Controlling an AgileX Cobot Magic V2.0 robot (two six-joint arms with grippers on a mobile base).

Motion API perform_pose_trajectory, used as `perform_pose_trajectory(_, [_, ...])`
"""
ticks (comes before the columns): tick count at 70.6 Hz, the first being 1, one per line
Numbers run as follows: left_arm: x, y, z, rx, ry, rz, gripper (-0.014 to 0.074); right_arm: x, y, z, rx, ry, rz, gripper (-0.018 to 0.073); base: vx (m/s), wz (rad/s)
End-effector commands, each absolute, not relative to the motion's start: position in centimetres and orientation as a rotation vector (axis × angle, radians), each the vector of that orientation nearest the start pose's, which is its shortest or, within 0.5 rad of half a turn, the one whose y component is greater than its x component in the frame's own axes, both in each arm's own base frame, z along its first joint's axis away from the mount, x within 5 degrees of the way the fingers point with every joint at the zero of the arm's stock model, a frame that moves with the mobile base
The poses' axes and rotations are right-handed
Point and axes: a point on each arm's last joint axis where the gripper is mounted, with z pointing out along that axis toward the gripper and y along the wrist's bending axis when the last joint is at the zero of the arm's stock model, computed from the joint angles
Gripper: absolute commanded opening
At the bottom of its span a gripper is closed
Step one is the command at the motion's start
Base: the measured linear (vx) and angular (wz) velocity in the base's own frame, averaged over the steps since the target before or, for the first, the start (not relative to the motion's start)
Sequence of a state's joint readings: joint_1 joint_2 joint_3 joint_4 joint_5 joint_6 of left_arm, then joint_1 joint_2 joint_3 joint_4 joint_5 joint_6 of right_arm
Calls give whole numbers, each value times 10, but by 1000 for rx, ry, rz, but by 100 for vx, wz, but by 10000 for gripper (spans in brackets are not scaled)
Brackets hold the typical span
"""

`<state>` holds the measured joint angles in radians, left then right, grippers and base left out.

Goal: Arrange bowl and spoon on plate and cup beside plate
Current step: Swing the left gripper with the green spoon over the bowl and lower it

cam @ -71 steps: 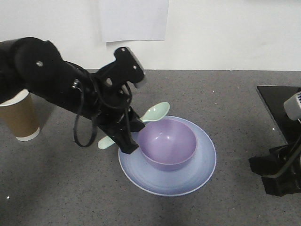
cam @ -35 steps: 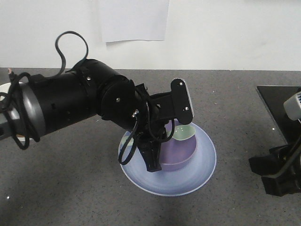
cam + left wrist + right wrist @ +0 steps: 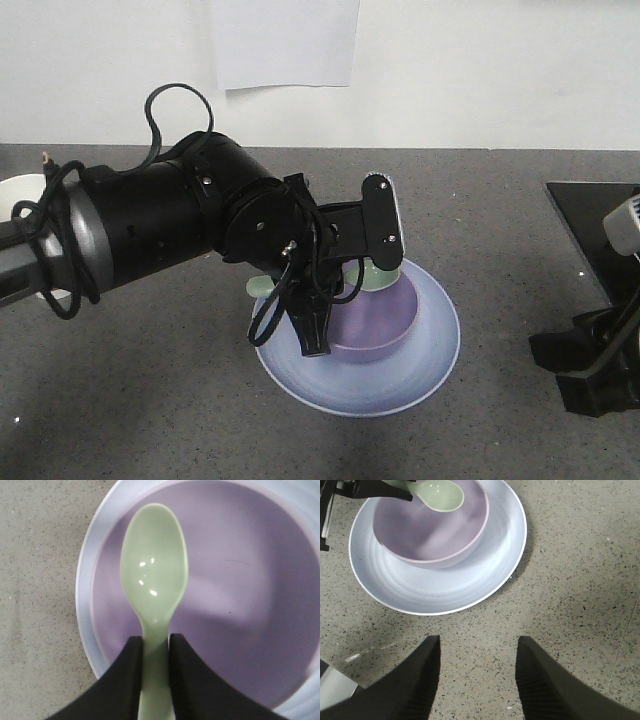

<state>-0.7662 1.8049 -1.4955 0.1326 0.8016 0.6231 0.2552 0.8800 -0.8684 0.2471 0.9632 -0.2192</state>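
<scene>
Pale mint-green plastic spoon (image 3: 155, 580) hangs scoop-up over the hollow of the round lavender-purple plastic bowl (image 3: 240, 580). The bowl sits on the wide, shallow, pale blue-lilac plate (image 3: 445, 592), so that step looks done. The spoon is not yet released. The paper cup (image 3: 20, 188) shows only a white rim behind the left arm. It stands well apart from the plate at far left and likely has to be moved. Left gripper (image 3: 156, 647) has its black fingers clamped on the spoon's handle. Right gripper (image 3: 476, 650) hovers empty, fingers apart, over the grey speckled table (image 3: 580, 580) near the plate.
</scene>
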Motion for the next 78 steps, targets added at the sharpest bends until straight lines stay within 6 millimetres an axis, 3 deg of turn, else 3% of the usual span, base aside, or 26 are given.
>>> perform_pose_trajectory(1, [290,-272,307,1636,1868,69,111,148,57,350,-473,2315,329,342,0,0])
perform_pose_trajectory(54, [287,-269,305,1667,1912,76,124,148,57,350,-473,2315,329,342,0,0])
perform_pose_trajectory(78, [289,-270,299,1678,1926,76,204,148,57,350,-473,2315,329,342,0,0])
